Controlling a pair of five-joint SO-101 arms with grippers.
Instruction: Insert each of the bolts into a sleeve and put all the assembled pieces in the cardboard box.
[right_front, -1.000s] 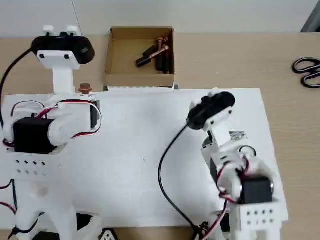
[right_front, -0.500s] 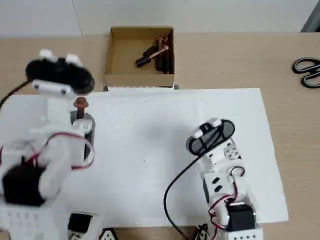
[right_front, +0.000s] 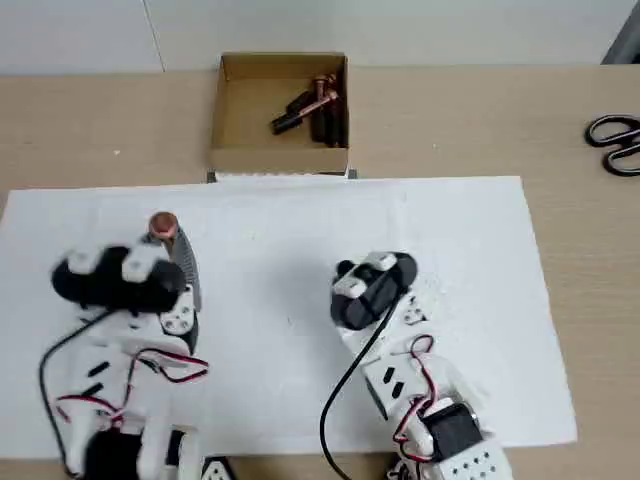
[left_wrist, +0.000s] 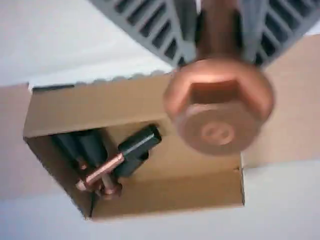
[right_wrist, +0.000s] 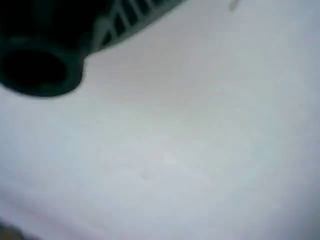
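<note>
The left tool (left_wrist: 216, 27) pinches a copper bolt (left_wrist: 218, 102) over the paper (right_front: 300, 260), near the cardboard box (left_wrist: 125, 102). The left wrist view reveals assembled pieces (left_wrist: 115, 162) inside the box. The right tool (right_wrist: 75, 35) pinches a black sleeve (right_wrist: 37, 65).

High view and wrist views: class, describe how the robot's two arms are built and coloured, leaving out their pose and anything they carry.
Both the left arm and the right arm have white plastic shells with black motor blocks. Each carries a black oval wrist camera, looping red-and-white wires and a black cable. Their fingers are grey ribbed plastic.
</note>
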